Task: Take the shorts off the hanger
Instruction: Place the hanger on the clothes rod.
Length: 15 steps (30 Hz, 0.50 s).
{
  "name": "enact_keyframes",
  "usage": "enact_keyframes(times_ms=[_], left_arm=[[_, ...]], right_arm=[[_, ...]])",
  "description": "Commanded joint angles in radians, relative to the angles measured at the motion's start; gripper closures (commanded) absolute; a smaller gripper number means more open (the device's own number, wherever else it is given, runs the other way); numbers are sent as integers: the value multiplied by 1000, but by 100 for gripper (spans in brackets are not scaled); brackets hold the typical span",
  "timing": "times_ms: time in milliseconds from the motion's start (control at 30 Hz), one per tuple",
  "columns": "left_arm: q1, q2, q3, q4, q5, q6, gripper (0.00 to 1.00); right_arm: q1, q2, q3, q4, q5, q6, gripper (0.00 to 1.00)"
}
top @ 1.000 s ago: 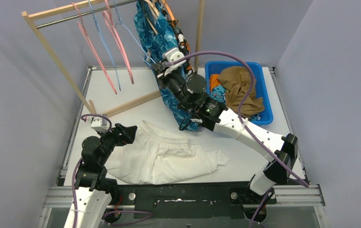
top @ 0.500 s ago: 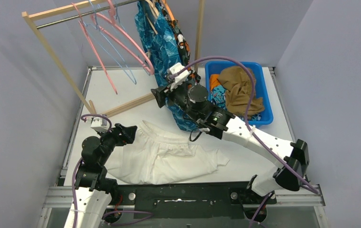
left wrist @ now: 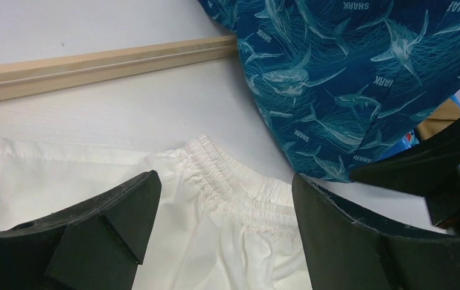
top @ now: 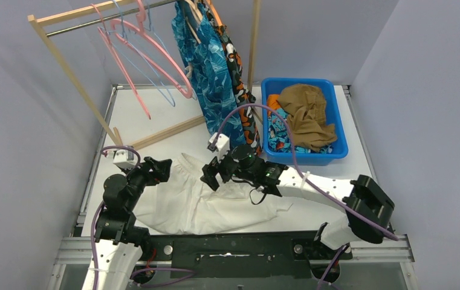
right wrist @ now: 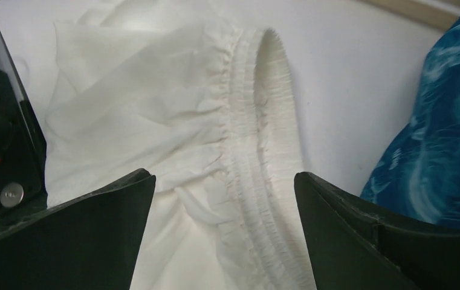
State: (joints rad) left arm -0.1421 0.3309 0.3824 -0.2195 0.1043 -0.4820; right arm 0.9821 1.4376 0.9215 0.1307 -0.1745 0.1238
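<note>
Item 1, white shorts (top: pixel 203 202): off the hanger, lying spread flat by the near edge of the surface (top: pixel 155 115), about mid-width. The gathered waistband faces the far side.

Item 2, shark-print shorts (top: pixel 209 78): hanging from the rail of the wooden rack (top: pixel 70 72) at the far edge, with the hem reaching down toward the surface.

Item 3, camouflage shorts (top: pixel 245 121): hanging just behind the shark-print pair, on its right.

Item 4, blue bin (top: pixel 303 159): in the far right corner. I see brown shorts (top: pixel 306 112) heaped on top of other cloth in it.

Item 5, pink hangers (top: pixel 186 89): bare, on the rail left of the hanging pairs.

Left pincer (left wrist: pixel 224 181): released and empty, over the left end of the white waistband.

Right pincer (right wrist: pixel 224 178): released and empty, low over the same waistband near its middle. I cannot tell whether it touches the cloth.
</note>
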Motion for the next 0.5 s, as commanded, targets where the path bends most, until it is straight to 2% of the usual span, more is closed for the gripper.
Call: enact_keyframes(times_ms=[0,67,100,267,467], left_arm=[[6,-12,59,14,-35,19,20],[6,-10,60,14,-35,19,20],[6,-9,61,13,-36,19,20],[6,0,61,10,-40,18,20],[7,8,61,12,-32,16,20]], right_arm=[[28,74,36,-18,-42,19,10],[31,124,50,-44,31,29,8],[32,149,59,-60,73,40,1],[29,247,172,-252,201,69,2],[27,314,199,-282,177,51,2]])
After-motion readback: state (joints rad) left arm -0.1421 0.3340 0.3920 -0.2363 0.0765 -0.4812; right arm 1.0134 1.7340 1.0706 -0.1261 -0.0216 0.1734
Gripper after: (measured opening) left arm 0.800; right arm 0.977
